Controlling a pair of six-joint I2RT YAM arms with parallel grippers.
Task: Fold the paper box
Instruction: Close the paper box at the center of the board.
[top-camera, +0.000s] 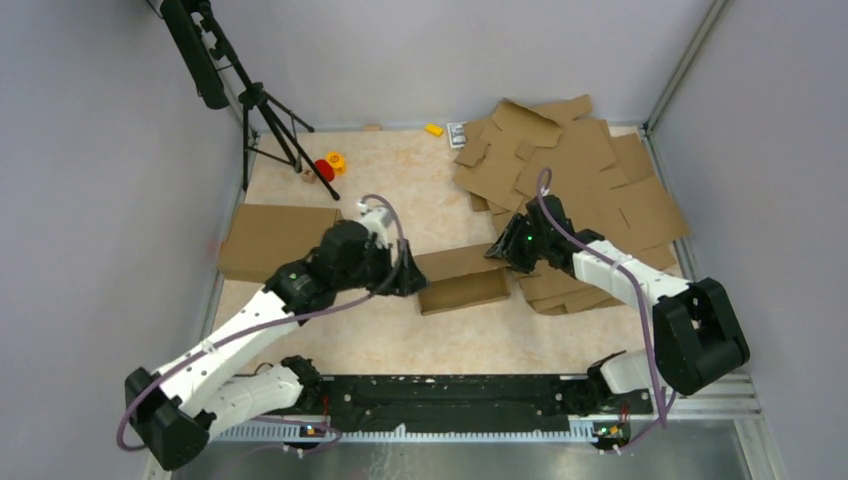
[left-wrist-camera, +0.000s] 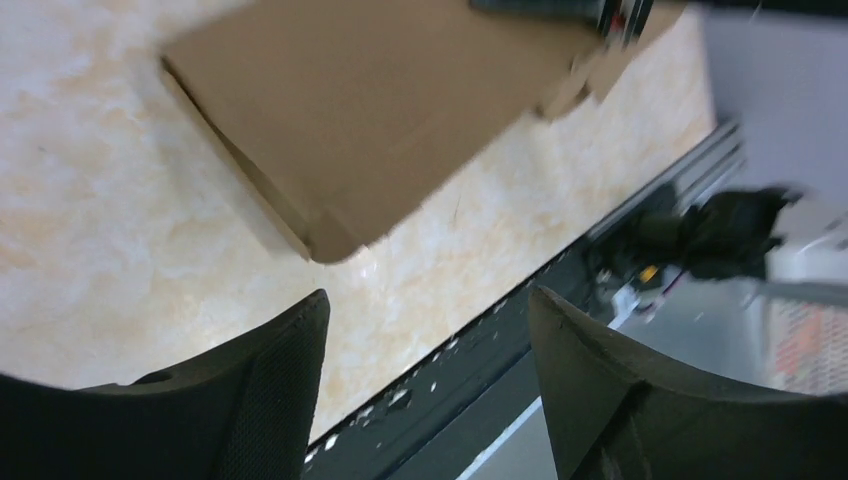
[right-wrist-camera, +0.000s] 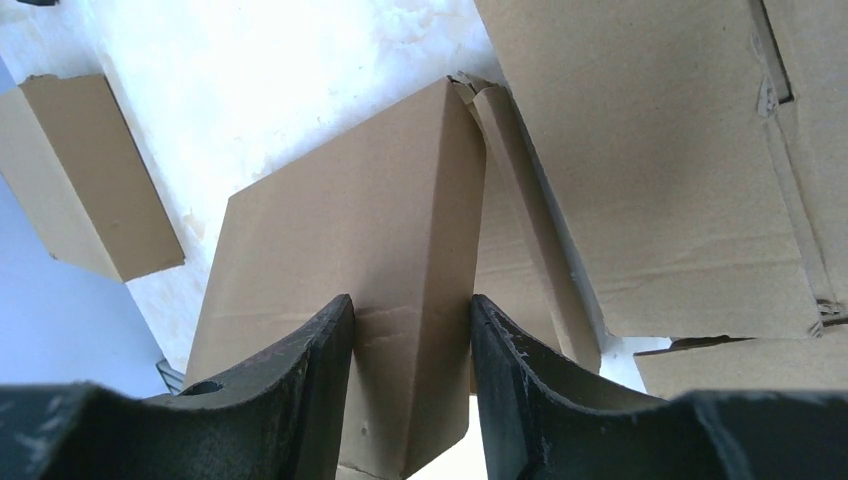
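The paper box (top-camera: 462, 280) lies mid-table as a partly folded shallow brown cardboard shape. My left gripper (top-camera: 411, 276) sits at its left end. In the left wrist view the box (left-wrist-camera: 380, 120) is just beyond the left gripper (left-wrist-camera: 425, 310), which is open with only table between the jaws. My right gripper (top-camera: 503, 251) is at the box's right end. In the right wrist view the right gripper (right-wrist-camera: 410, 310) is shut on a folded wall of the box (right-wrist-camera: 360, 220), with cardboard filling the gap between the jaws.
A heap of flat cardboard blanks (top-camera: 575, 180) covers the back right, under the right arm. A folded box (top-camera: 275, 240) lies at the left. A tripod (top-camera: 262, 110) and small red and yellow toys (top-camera: 330, 165) are at the back left. The black rail (top-camera: 450, 400) runs along the near edge.
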